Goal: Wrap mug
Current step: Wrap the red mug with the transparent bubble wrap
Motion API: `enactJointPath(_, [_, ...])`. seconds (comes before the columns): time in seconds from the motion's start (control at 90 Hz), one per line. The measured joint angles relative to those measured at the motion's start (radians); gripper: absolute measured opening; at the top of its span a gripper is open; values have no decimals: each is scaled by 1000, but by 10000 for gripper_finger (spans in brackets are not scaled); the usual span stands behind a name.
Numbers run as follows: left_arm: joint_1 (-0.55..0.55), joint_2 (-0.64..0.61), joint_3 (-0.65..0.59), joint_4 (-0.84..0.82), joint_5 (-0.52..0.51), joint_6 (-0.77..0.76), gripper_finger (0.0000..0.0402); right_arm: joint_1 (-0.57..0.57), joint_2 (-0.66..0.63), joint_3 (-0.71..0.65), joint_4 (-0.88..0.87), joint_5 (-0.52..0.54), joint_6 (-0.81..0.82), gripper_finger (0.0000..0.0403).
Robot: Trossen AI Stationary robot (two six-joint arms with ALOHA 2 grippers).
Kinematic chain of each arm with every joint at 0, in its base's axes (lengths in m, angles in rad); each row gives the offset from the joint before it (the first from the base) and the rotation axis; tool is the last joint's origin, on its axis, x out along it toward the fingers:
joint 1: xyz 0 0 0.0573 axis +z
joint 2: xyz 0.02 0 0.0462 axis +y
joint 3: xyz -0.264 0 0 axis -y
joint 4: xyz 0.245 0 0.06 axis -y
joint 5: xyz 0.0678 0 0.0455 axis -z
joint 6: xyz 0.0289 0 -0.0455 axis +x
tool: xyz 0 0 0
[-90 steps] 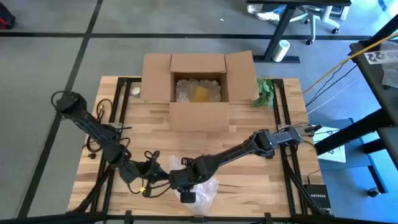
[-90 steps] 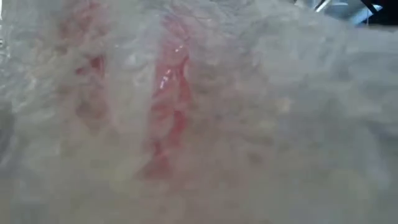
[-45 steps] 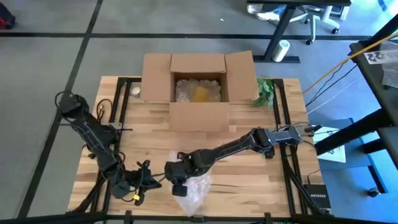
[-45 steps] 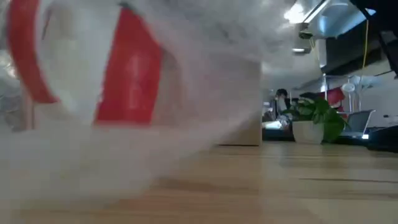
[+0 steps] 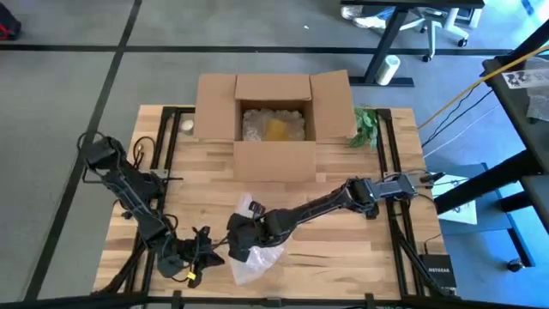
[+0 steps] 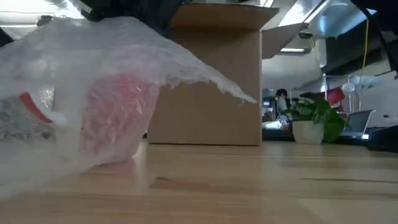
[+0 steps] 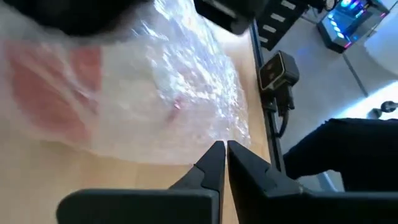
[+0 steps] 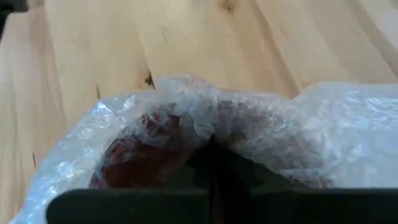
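High view: the mug (image 5: 250, 242), red under loose wrap (image 5: 255, 260), lies at the table's (image 5: 360, 257) near edge; the right gripper (image 5: 243, 241) sits on it, pinched shut on the wrap; the left gripper (image 5: 208, 248), fingers together and empty, waits just beside, so the right arm is nearer.

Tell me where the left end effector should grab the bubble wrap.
Probably the loose flap of bubble wrap beside the red mug, approached low along the table. That edge lies thin and free, just ahead of the left end effector.
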Motion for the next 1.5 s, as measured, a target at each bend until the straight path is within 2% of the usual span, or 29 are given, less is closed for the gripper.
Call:
enactJointPath(0.178, [15,17,0,21,44,-13,0,-26,0,0,12,20,57,0])
enactJointPath(0.378, [67,118,0,92,115,-20,0,-44,0,0,48,23,59,0])
enactJointPath(0.544, [102,180,0,157,108,28,0,-44,0,0,64,19,53,0])
enactJointPath(0.711, [104,174,0,156,18,120,0,-43,2,2,72,18,64,0])
enactJointPath(0.889, [81,173,0,141,-38,123,0,-43,4,2,83,19,54,0])
enactJointPath(1.033, [43,172,1,147,-128,132,0,-42,5,2,95,28,43,0])
enactJointPath(1.311, [-81,171,2,124,-484,151,0,-42,5,2,101,18,26,0])
enactJointPath(1.5, [-102,171,2,76,-595,123,0,-42,5,2,131,-26,22,0])
